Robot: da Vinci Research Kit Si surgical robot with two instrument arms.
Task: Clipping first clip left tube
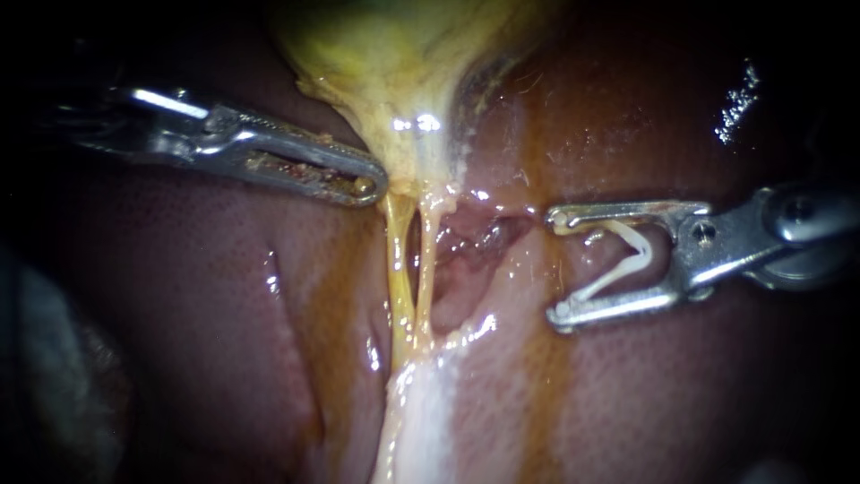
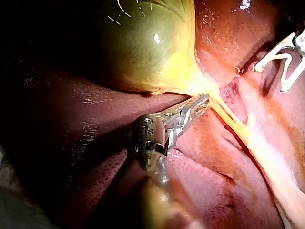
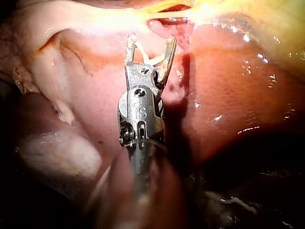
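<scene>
Well, the jaws of the slim silver right instrument [image 1: 557, 266] stand wide apart, yet they hold one thing between them: a single white V-shaped clip [image 1: 618, 274], open, with one leg against each jaw. It hangs over the glossy reddish-brown liver [image 1: 206, 296], on neither tube and well apart from the thin yellow left tube [image 1: 398, 269].

The jaws of the silver left instrument [image 1: 369, 186] lie together. Their tip touches the pale yellow neck of tissue just where the tubes begin.

By my count that makes two instruments and one clip. There are two tubes, running side by side with a narrow slit between them. The left tube is the one nearer the left instrument, and the thin yellow right tube [image 1: 426, 260] is the one nearer the clip. Lower down they meet in a whitish band.

Above them swells one yellow-green gallbladder [image 1: 385, 54], and the liver lies all around.

In the wrist views, small stamped characters show on each instrument's wrist piece.
</scene>
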